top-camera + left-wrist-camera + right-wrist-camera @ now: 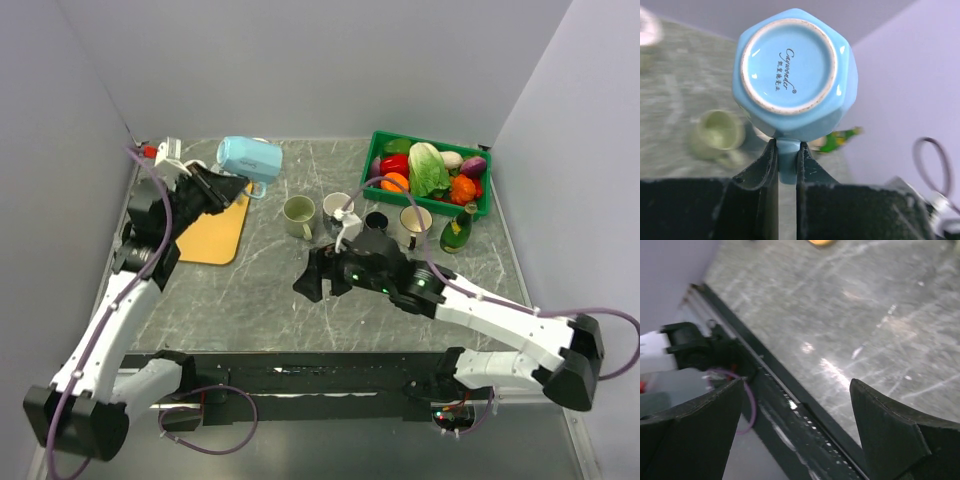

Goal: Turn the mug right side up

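Note:
A light blue mug (250, 158) hangs in the air above the back left of the table, lying on its side. My left gripper (240, 187) is shut on its handle. In the left wrist view the mug (795, 70) shows its unglazed base ring with a printed mark, and its handle (788, 162) is pinched between the two black fingers (762, 170). My right gripper (318, 280) is open and empty, high over the middle of the table; in the right wrist view (797, 405) it points at the table's near edge.
An orange mat (212, 235) lies under the left gripper. A green mug (298, 216), a white mug (338, 213), a dark cup (376, 221) and a tan mug (415, 226) stand mid-table. A green bottle (457, 230) stands beside a green crate (428, 170) of vegetables.

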